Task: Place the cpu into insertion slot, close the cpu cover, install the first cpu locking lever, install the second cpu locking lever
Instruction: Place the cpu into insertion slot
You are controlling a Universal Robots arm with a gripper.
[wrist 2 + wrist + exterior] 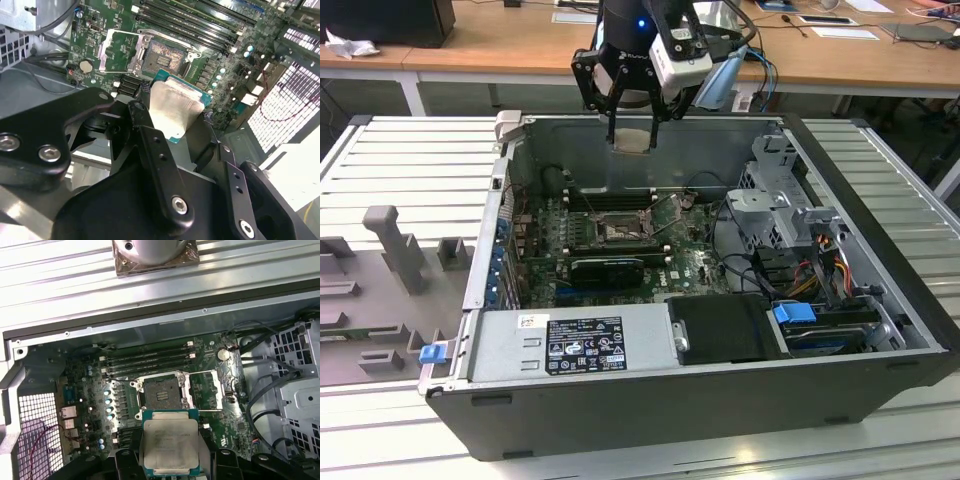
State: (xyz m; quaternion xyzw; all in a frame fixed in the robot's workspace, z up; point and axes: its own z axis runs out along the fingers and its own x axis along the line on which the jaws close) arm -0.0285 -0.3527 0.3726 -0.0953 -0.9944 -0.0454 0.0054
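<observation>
Silver-topped cpu [171, 442] sits clamped in my gripper [633, 130], held at a tilt, well above the slot [161, 392]. From the cpu, the slot lies almost straight down. It is bare, with its cover [209, 390] swung open beside it.

Pale wooden desks [500, 45] with papers [845, 32] stand behind the ribbed grey metal worktable [400, 160].

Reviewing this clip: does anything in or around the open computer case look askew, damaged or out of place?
Nothing stands out. The end effector holds the cpu above the case. The insertion slot is empty, and the cpu cover lies open beside it.
</observation>
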